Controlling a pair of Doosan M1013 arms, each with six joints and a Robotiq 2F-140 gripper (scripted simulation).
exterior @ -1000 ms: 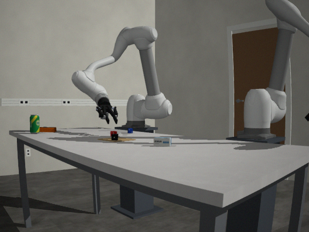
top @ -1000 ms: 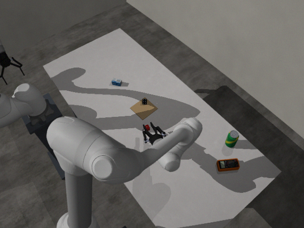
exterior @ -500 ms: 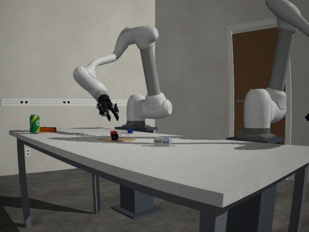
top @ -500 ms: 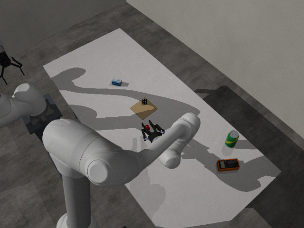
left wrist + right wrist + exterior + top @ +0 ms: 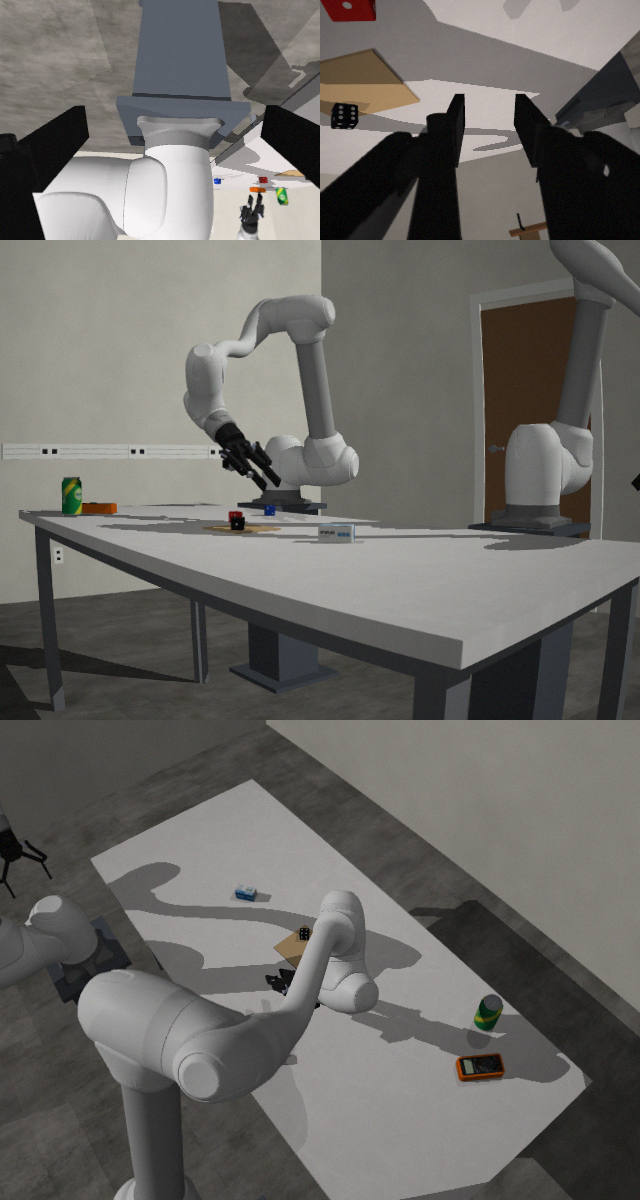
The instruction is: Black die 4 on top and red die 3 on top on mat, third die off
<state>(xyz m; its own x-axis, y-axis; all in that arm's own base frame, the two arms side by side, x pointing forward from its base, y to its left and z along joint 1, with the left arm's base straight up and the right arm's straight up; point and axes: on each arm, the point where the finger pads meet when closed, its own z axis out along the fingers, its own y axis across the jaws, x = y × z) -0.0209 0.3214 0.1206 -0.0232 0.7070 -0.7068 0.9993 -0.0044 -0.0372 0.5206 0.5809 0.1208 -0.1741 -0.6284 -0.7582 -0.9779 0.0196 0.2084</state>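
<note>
The black die (image 5: 304, 933) (image 5: 237, 523) (image 5: 344, 116) stands on the tan mat (image 5: 290, 947) (image 5: 263, 529) (image 5: 375, 90), near one corner. One face shows six pips in the right wrist view; its top is hard to read. The red die (image 5: 235, 514) (image 5: 263, 179) (image 5: 350, 10) lies off the mat; one face shows a single pip, its top is unclear. The blue die (image 5: 269, 510) (image 5: 217, 181) is off the mat. My right gripper (image 5: 274, 974) (image 5: 271, 485) (image 5: 489, 109) is partly open, empty, above the table. My left gripper (image 5: 32, 887) (image 5: 174, 121) is wide open, off the table.
A blue-white staples box (image 5: 245, 893) (image 5: 336, 532) stands beyond the mat. A green can (image 5: 486, 1012) (image 5: 71, 495) and an orange multimeter (image 5: 480, 1067) (image 5: 100, 508) are at the table's other end. The right arm hides the red and blue dice in the top view.
</note>
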